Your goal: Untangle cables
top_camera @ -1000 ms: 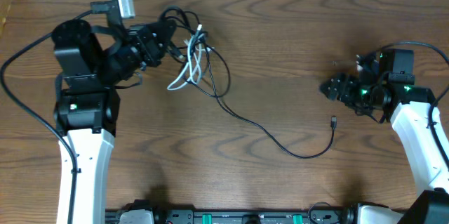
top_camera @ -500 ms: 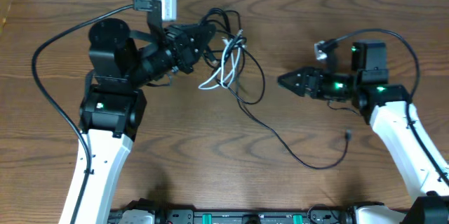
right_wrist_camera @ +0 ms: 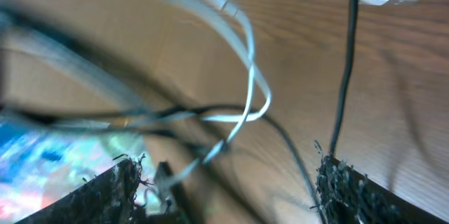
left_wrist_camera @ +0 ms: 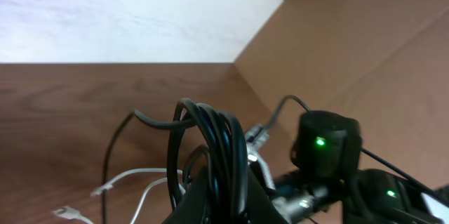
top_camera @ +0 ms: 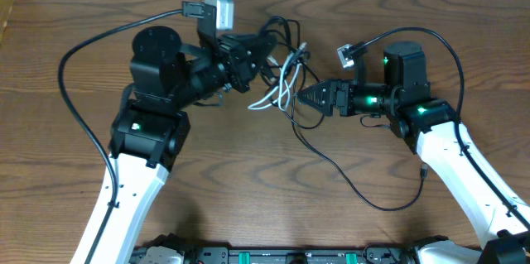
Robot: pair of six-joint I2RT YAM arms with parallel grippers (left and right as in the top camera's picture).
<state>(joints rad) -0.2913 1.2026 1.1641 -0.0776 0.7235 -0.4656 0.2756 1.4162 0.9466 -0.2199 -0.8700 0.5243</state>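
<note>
Soft, even light from overhead keeps the top view crisp across the brown table [top_camera: 248, 214], shadows faint beneath the arms, while the left wrist view blows out white on the pale surface [left_wrist_camera: 105, 13] up top and the right wrist view smears the white cable [right_wrist_camera: 250, 48] leftward into blur.

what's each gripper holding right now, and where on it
The left gripper clamps the long thin black cable at its bunched loops. The right gripper is open and holds nothing.
</note>
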